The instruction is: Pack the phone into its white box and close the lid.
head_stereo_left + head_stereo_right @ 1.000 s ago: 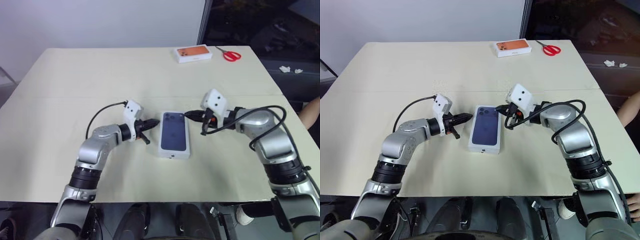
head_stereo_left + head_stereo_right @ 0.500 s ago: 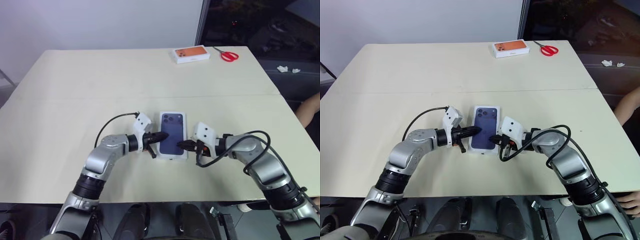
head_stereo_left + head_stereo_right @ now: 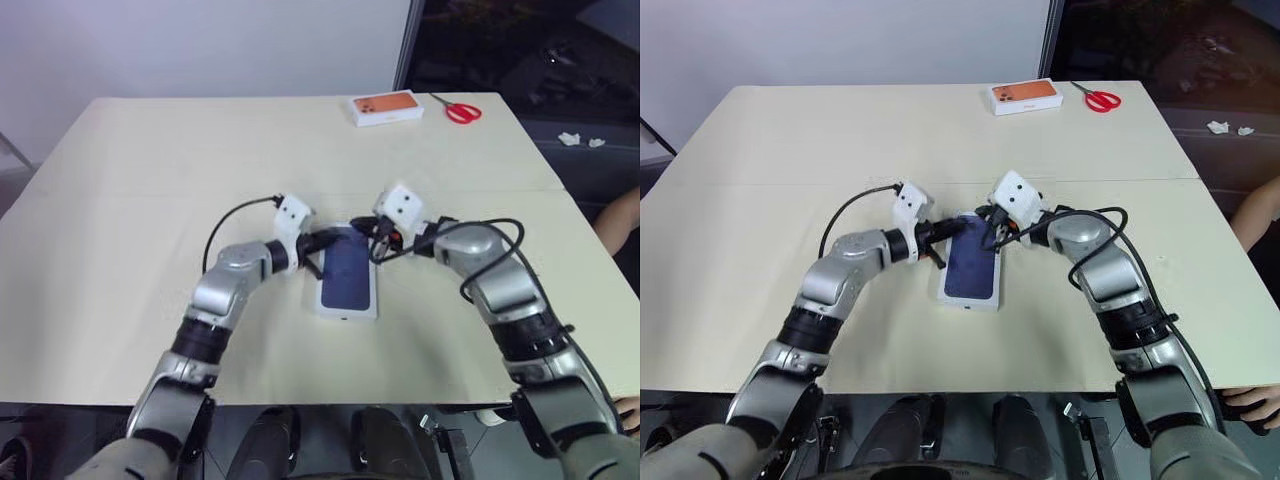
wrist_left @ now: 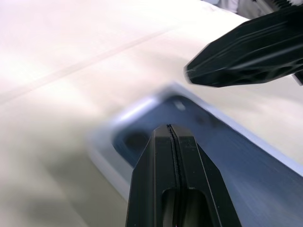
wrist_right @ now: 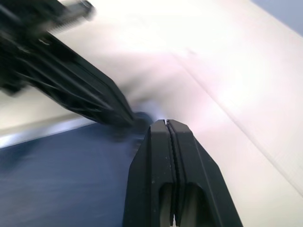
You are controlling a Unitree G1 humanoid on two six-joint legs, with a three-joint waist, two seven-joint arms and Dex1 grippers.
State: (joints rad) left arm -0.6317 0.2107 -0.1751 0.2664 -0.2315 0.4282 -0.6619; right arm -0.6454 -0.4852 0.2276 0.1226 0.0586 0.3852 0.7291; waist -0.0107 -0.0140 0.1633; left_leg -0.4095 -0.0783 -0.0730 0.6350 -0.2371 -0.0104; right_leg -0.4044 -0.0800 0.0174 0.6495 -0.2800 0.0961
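The lid (image 3: 347, 278), white with a dark blue phone picture on top, lies flat at the table's middle. The phone and the white box are hidden. My left gripper (image 3: 326, 240) is shut and empty, reaching in from the left with its tips over the lid's far left corner. My right gripper (image 3: 359, 228) is also shut and empty, coming from the right to the lid's far edge, close to the left one. In the left wrist view the shut fingers (image 4: 171, 142) hover over the printed camera cluster, with the right gripper's fingers (image 4: 251, 47) just beyond.
A white box with an orange phone picture (image 3: 386, 107) and red scissors (image 3: 462, 110) lie at the table's far right. A person's arm (image 3: 625, 215) shows past the right edge. Bare tabletop (image 3: 150, 200) surrounds the lid.
Both shut grippers have moved in over the lid's far end, their tips now close together. The lid has stayed flat on the table.
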